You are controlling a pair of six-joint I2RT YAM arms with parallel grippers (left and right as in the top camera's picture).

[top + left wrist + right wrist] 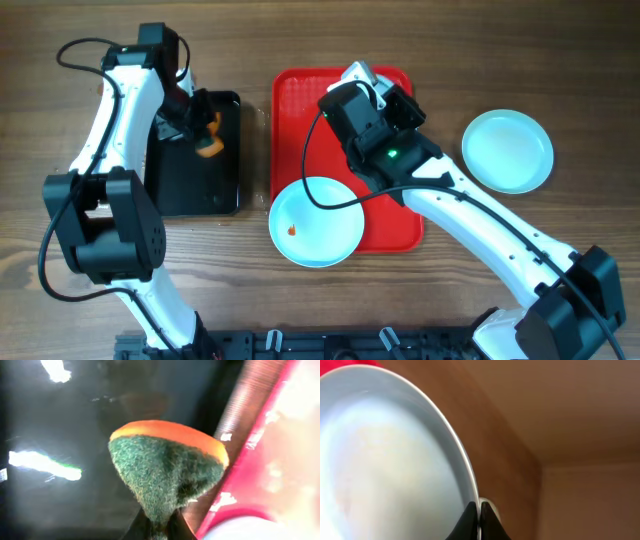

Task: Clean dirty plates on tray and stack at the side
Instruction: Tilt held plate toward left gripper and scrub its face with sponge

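Right end effector (479, 508) clamped plate (385, 460) by rim over tray (300, 120), apparently for scrubbing | left end effector (156, 527) pinched sponge (165, 470) beside tray, ready

Large tray (300, 110) laid centrally on the table (450, 60), narrow tray (200, 190) set at its 9 o'clock, one plate (315, 222) lapped over its 7 o'clock corner, second plate (508, 150) parked at 3 o'clock, third plate (395, 460) gripped over its 1 o'clock corner, sponge (165, 470) held over the narrow tray
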